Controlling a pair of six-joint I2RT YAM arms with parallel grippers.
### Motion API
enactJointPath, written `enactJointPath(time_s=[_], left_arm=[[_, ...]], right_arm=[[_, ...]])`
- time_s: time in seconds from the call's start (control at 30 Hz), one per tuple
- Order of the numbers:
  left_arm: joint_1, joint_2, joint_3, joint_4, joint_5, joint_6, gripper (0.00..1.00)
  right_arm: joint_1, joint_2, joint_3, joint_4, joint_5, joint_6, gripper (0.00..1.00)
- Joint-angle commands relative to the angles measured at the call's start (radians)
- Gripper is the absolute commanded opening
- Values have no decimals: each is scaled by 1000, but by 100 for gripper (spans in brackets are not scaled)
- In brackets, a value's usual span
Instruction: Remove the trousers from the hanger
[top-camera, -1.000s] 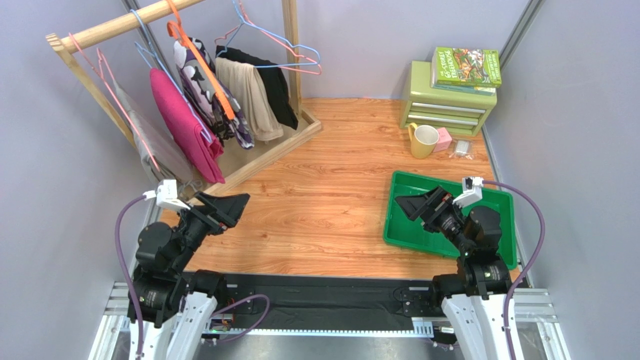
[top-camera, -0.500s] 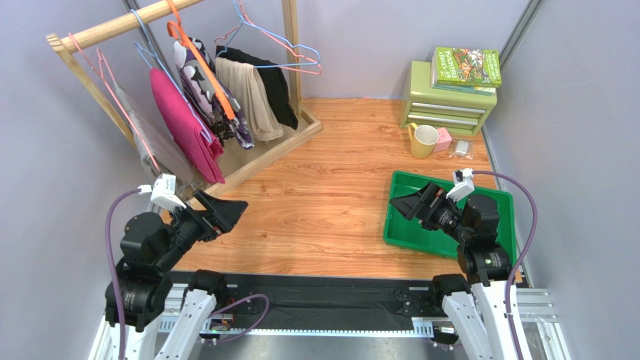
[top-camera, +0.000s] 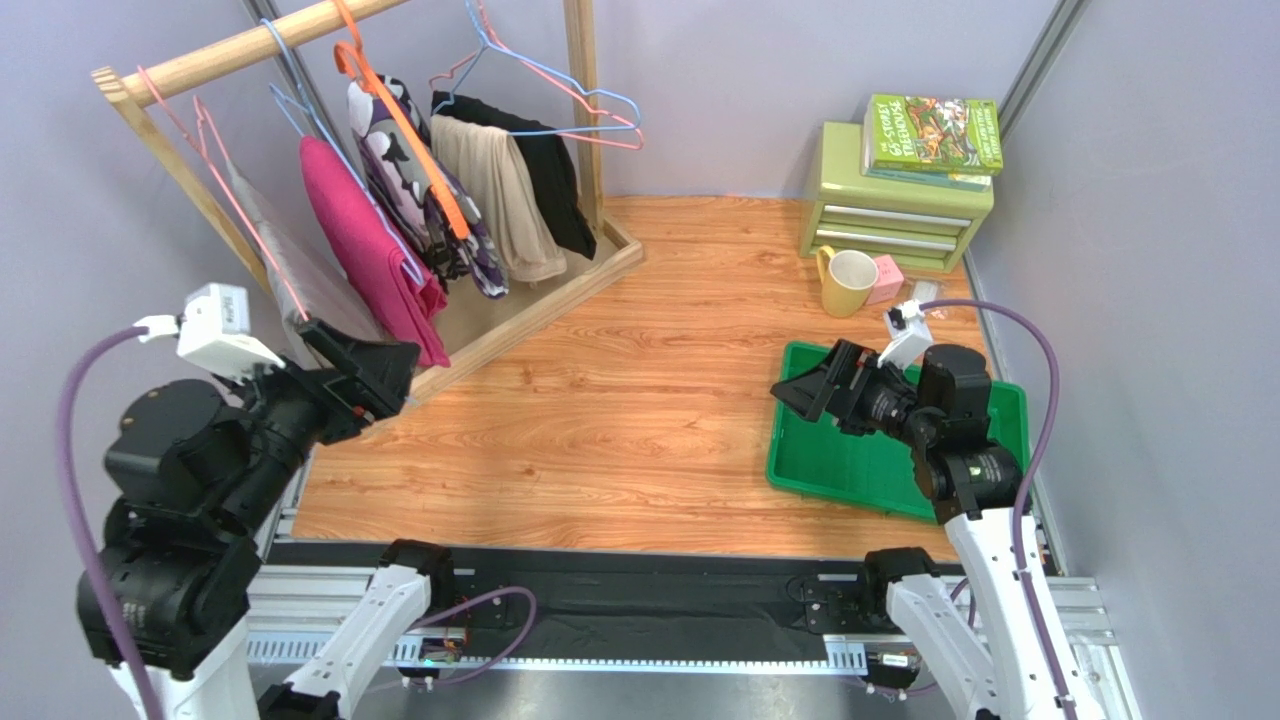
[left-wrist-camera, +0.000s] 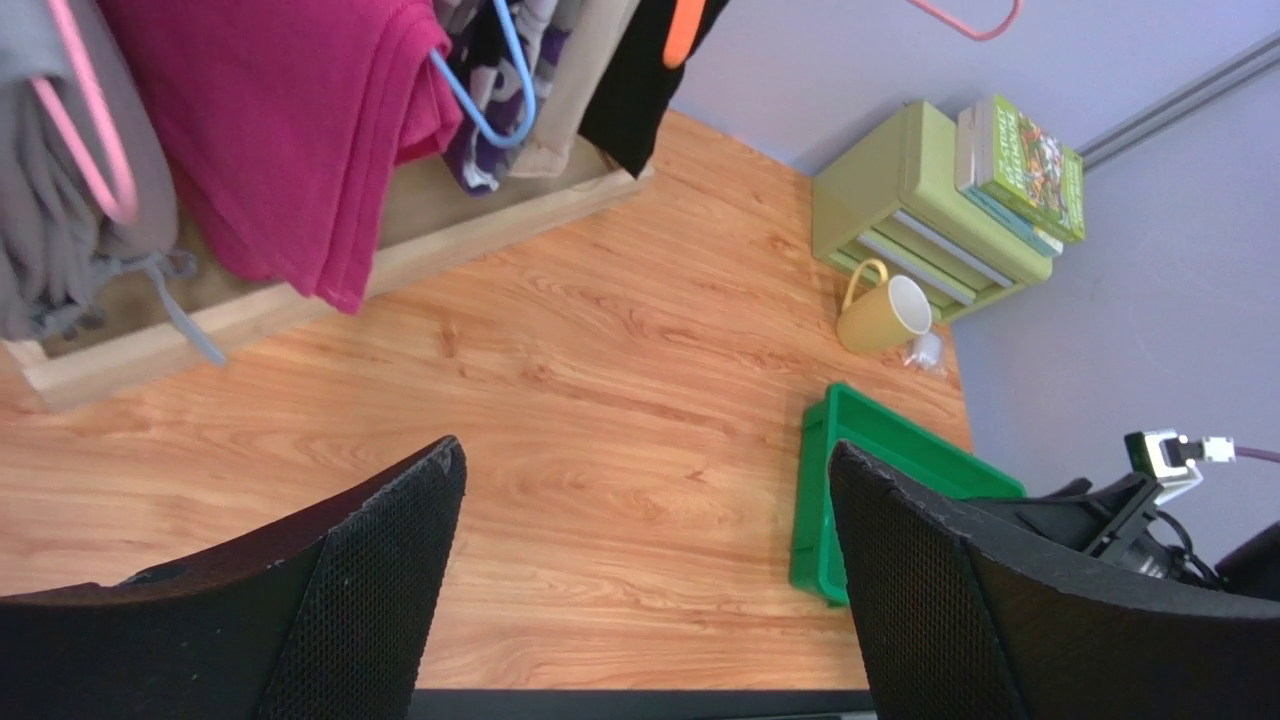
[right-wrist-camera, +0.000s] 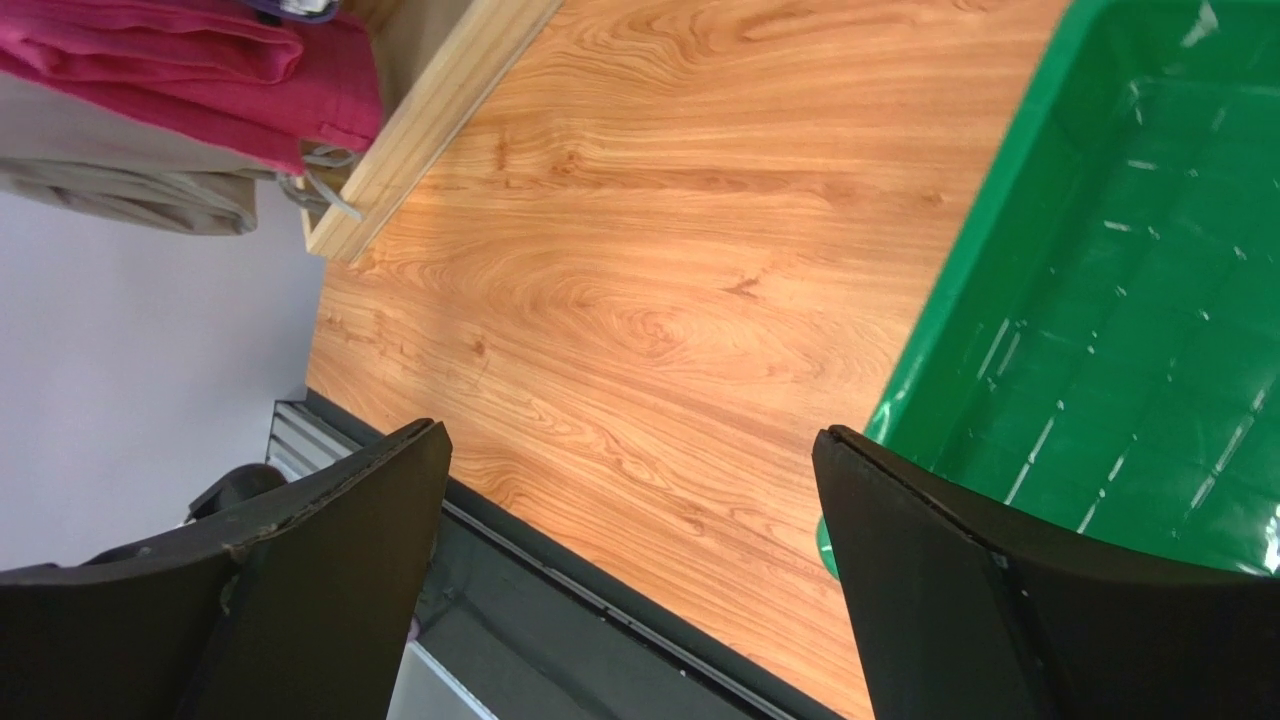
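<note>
Both pairs of trousers are seen draped over hangers on the wooden clothes rack (top-camera: 256, 45) at the far left. The plain magenta pink folded trousers (top-camera: 361, 240) are hung on a thin blue wire hanger (left-wrist-camera: 511, 93), and the purple, white and black camouflage-patterned trousers (top-camera: 376, 150) are just beside them on an orange plastic hanger (top-camera: 403, 128). Nothing has been taken off yet, so the task is judged to be at its approach. The left gripper (top-camera: 388, 365) is held raised near the lower end of the pink pair, its fingers spread apart with nothing between them. The right gripper (top-camera: 793, 393) is likewise spread and empty over the left edge of the green plastic tray (top-camera: 842, 477), well apart from the rack. Several risks can be expected. The garments are packed closely, so the grey cloth (top-camera: 293, 278) or the beige garment (top-camera: 504, 195) could be pinched together with the trousers. If only one layer of the fold is gripped, the cloth may be dragged against the wire, and the hanger may be lifted off the rack or swung into its neighbours. The rack could be tipped or shifted by a sideways pull.
</note>
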Motion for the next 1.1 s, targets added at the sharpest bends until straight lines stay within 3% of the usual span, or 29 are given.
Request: enactJointPath(time_s=[0.0,0.13,0.27,0.4,0.7,1.07], left_arm=[[5,127,173,-38,-42,76,95],[5,253,264,17,3,53,93],[5,405,400,99,90,41,87],[7,566,521,134,23,65,84],[62,657,532,249,-102,96,72],[138,709,447,418,-21,65,67]], right_arm=[[65,10,74,22,-23,-37,98],[152,30,112,-6,40,-34,98],[319,62,192,-58,132,-34,97],[427,61,227,-87,177,-24,97],[445,-25,253,-169,238,-39,97],[444,-45,304,-216,261,-36,97]])
